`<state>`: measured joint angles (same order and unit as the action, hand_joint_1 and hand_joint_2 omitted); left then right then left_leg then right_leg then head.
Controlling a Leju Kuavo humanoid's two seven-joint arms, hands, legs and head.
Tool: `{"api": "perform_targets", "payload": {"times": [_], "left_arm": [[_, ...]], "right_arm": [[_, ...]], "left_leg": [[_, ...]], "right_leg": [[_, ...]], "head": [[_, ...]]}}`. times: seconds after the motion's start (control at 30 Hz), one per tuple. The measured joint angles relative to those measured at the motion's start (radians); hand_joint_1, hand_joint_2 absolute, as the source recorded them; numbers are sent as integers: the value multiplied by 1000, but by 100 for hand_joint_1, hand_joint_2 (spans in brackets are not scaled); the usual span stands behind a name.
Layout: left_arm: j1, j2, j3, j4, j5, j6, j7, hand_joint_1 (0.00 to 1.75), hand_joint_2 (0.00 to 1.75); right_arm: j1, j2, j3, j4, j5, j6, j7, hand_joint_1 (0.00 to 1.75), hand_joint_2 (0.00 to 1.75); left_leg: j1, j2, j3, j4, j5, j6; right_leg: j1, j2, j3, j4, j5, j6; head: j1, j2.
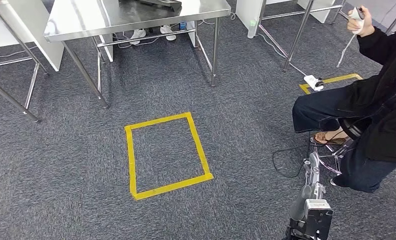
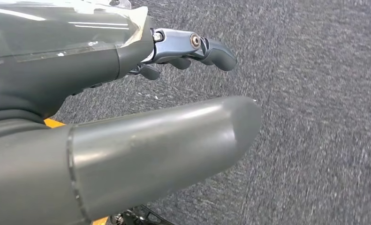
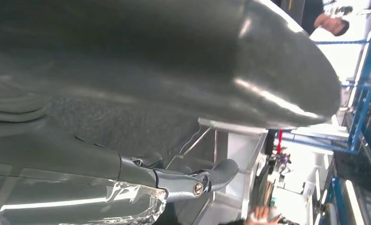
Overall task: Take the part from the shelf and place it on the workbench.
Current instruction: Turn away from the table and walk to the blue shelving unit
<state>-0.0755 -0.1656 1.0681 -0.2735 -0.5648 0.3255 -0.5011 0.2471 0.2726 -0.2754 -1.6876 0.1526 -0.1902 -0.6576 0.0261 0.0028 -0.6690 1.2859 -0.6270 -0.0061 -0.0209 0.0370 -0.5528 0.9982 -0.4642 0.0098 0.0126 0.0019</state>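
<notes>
My left hand [image 2: 94,70] hangs over grey carpet, its thick thumb [image 2: 164,150] well apart from its darker fingers [image 2: 211,49], and nothing lies between them. In the same way my right hand [image 3: 80,154] holds nothing, thumb [image 3: 174,56] and fingers [image 3: 218,173] spread. In the head view my right arm [image 1: 313,200] hangs at the lower right, beside a seated person. A steel table [image 1: 75,25] stands at the far side of the carpet.
A square of yellow tape [image 1: 166,155] marks the floor ahead. The seated person [image 1: 371,110] at the right holds up a white controller [image 1: 356,15]. More table legs [image 1: 33,85] stand at the left. A cable [image 1: 286,165] lies near my right arm. Blue metal frames [image 3: 361,108] rise beyond my right hand.
</notes>
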Motion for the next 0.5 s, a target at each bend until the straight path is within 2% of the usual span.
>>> {"api": "perform_targets", "payload": {"times": [0.03, 0.07, 0.13, 0.17, 0.2, 0.27, 0.3, 0.33, 0.4, 0.47, 0.5], "left_arm": [[0, -1, 0, 0, 0, 0, -1, 0, 0], [0, -1, 1, 0, 1, 0, -3, 0, 0], [1, 0, 4, 0, 1, 0, -5, 0, 0], [1, 0, 5, 0, 1, 0, -7, 0, 0], [1, 0, 7, 0, 1, 1, -8, 0, 0], [-1, -1, 12, 0, 3, 1, -12, 0, 0], [-3, -2, 13, 0, 3, 1, -13, 0, 0], [-4, -3, 16, 0, 5, 1, -15, 0, 0], [-4, -5, 21, 0, 8, 1, -17, 0, 0], [-2, -7, 27, 0, 14, 4, -18, 0, 0], [-2, -9, 29, 0, 17, 6, -18, 0, 0]], "right_arm": [[-2, -2, 0, 5, -2, 1, -1, 0, 0], [-3, -3, 1, 10, -4, 1, -2, 0, 0], [-8, -5, 5, 19, -9, 2, -4, 0, 0], [-11, -6, 7, 23, -10, 2, -6, 0, 0], [-14, -7, 9, 27, -11, 2, -7, 0, 0], [-15, -10, 12, 33, -13, 1, -9, 0, 0], [-16, -13, 13, 36, -15, 1, -10, 0, 0], [-18, -16, 15, 39, -17, 0, -11, 0, 0], [-29, -25, 21, 48, -23, -2, -12, 0, 0], [-39, -33, 31, 64, -29, -3, -13, 0, 0], [-42, -37, 36, 74, -33, -3, -13, 0, 0]], "left_leg": [[-2, -3, 9, -14, 19, 7], [-4, -13, 36, -68, 53, 17], [-7, -64, 105, -206, 115, 41], [-10, -85, 127, -251, 130, 48], [-12, -97, 137, -272, 133, 53], [-16, -77, 140, -283, 137, 53], [-15, -63, 142, -292, 143, 52], [-14, -48, 143, -301, 149, 52], [-13, -14, 143, -312, 157, 53], [-16, 21, 138, -312, 158, 54], [-17, 38, 136, -312, 159, 54]], "right_leg": [[4, 13, -1, 0, 1, -1], [7, 27, 0, 0, 3, -1], [10, 52, -1, 1, 6, 4], [9, 64, -3, 1, 8, 7], [7, 75, -7, 1, 11, 12], [6, 96, -18, 0, 19, 25], [7, 88, -26, 5, 18, 28], [10, 66, -40, 24, 8, 29], [11, 5, -91, 122, -42, 22], [8, -21, -148, 251, -96, 24], [5, -25, -156, 281, -106, 30]], "head": [[0, 0], [0, 0], [1, 0], [1, 0], [1, 0], [0, 0], [1, 0], [3, 0], [7, 0], [9, 0], [9, 0]]}}
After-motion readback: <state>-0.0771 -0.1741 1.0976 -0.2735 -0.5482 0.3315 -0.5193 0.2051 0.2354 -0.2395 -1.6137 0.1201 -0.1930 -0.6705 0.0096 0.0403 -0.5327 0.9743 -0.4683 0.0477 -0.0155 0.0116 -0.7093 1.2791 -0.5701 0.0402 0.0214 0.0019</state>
